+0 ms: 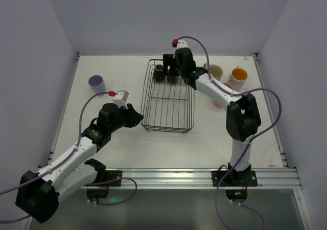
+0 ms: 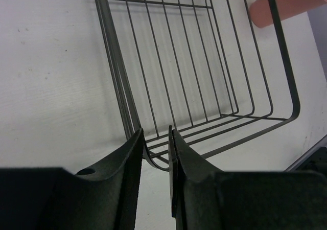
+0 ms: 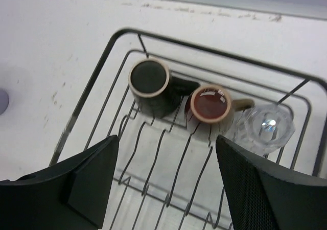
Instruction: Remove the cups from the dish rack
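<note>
- The left gripper (image 2: 156,131) has its jaws only a narrow slit apart, down at the near left corner of the dish rack (image 1: 168,130).
- The bent corner wire of the rack crosses that slit. Whether either finger touches the wire cannot be told, and nothing else is in the gripper.
- The right gripper (image 3: 166,143) is spread wide and holds nothing. It hangs above the far end of the rack, clear of the cups below it.
- One rack stands in the middle of the white table (image 1: 102,138).
- Three cups stand in a row at the rack's far end: one black mug (image 3: 149,82), one brown mug (image 3: 209,103) and one clear glass (image 3: 266,127).
- Four cups stand on the table outside the rack. One lavender tumbler (image 1: 96,83) is to its left. One cream mug (image 1: 214,70), one orange-lined mug (image 1: 238,76) and one pink tumbler (image 2: 286,5) are to its right.
</note>
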You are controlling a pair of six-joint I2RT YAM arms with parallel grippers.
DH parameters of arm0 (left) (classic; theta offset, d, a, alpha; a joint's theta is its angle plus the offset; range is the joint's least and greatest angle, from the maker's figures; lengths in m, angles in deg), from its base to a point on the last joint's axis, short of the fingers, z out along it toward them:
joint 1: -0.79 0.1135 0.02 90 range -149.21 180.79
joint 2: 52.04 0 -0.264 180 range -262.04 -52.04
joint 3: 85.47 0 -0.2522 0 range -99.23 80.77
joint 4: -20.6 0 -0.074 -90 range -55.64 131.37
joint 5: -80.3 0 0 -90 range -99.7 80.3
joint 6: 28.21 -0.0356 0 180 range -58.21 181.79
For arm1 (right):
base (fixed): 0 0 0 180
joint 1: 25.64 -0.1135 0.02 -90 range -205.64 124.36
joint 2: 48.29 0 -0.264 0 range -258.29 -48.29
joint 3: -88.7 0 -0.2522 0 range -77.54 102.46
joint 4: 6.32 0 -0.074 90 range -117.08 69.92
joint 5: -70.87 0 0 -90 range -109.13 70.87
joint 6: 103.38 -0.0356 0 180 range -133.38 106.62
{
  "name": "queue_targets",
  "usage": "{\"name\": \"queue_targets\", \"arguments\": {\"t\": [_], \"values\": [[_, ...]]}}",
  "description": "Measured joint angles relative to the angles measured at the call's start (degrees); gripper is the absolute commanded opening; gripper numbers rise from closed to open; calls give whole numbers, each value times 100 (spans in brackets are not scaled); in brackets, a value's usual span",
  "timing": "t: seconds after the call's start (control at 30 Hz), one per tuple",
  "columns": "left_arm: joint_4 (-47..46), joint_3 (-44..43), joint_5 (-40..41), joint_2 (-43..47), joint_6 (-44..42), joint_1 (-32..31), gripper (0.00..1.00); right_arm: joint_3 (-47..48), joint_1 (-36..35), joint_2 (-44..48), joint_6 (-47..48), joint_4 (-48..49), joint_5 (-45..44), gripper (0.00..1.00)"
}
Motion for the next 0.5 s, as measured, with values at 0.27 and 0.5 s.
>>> {"name": "queue_targets", "arguments": {"t": [0.27,0.5], "values": [[-197,0,-81,157,-7,-68,62,1403,450,-850,278,-680,52,77],[-94,-164,46,208,-192,-68,98,1744,455,-1469,426,-1296,192,70]]}}
